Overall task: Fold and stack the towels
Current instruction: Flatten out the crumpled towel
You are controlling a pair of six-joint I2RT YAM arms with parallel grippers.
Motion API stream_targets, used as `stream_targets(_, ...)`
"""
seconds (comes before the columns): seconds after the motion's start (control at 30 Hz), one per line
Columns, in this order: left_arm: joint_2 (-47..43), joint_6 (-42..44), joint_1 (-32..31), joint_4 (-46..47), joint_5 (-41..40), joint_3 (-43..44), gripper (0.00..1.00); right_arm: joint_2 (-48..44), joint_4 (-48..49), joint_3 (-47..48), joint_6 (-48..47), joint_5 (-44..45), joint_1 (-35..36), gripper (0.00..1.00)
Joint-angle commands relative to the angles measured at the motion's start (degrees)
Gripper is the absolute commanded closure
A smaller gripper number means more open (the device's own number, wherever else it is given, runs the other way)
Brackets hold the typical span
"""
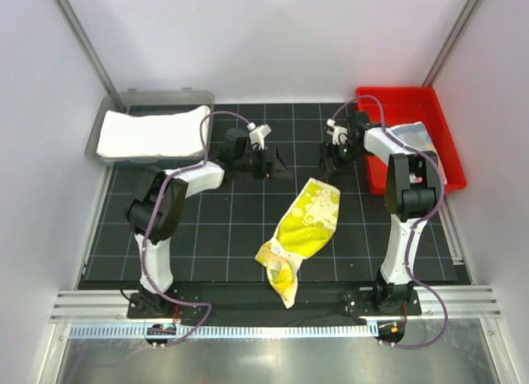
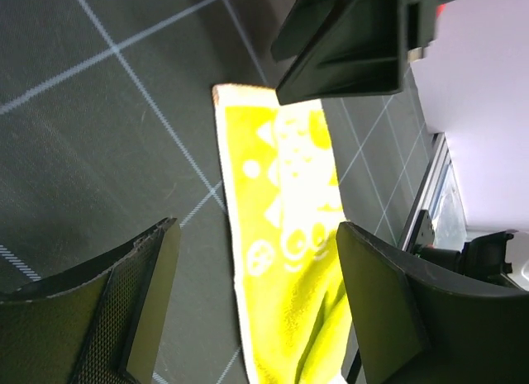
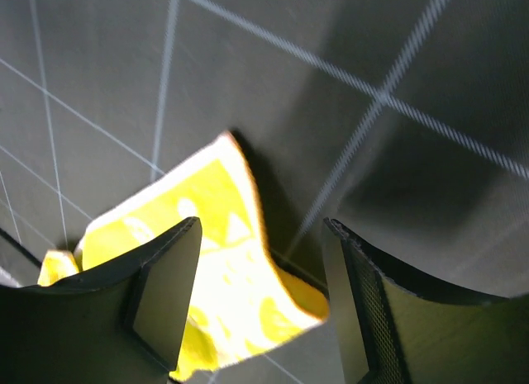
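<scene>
The yellow patterned towel (image 1: 307,223) lies crumpled and stretched diagonally across the middle of the black grid mat (image 1: 215,227), lower center of the overhead frame. The left gripper (image 1: 275,163) hangs over the mat up near the towel's top end, jaws wide apart, holding nothing. The right gripper (image 3: 260,235) sits right over the towel's top corner, jaws apart too, not pinching it. A white towel (image 1: 149,132) sits in the grey tray (image 1: 157,95) upper left, and a light-blue towel (image 1: 417,136) in the red bin (image 1: 397,99) upper right.

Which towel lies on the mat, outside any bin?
The yellow patterned towel; the white towel is in the grey tray, the light-blue towel in the red bin.
</scene>
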Motion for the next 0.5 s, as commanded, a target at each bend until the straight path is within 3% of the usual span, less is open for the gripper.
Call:
stream_targets(0.0,-5.47,1.47,-0.14,1.94,-1.56,-0.06,0.19,0.19,-6.37,3.28,-5.42,-3.24,-1.47,0.33)
stream_targets(0.07,-6.18,1.56,-0.14,1.85,-2.0,-0.32,0.18,1.6,-10.06,3.73,-8.24,-5.26,-1.47,0.33)
stream_targets(0.2,-6.71,2.61,-0.14,0.46,-2.62,-0.67,0.18,1.25,-7.79,-1.01,-7.45,-9.48,-1.12,0.33)
stream_targets(0.3,-7.15,4.02,0.03,-0.95,-4.99,-0.67,0.17,0.46,-7.62,-2.24,-6.92,-9.31,-0.51,0.43)
stream_targets(0.33,-7.23,4.2,0.12,-1.04,-5.51,-0.41,0.17,-0.76,-6.74,-2.68,-6.57,-9.75,-0.33,0.56)
stream_targets(0.43,-6.45,5.16,0.65,-1.05,-6.22,0.03,0.18,-3.74,-3.94,-5.14,-4.11,-12.63,-0.24,0.81)
stream_targets(0.47,-6.18,5.86,1.0,-0.61,-4.92,0.12,0.18,-4.89,-2.97,-6.02,-2.89,-13.78,-0.24,0.95)
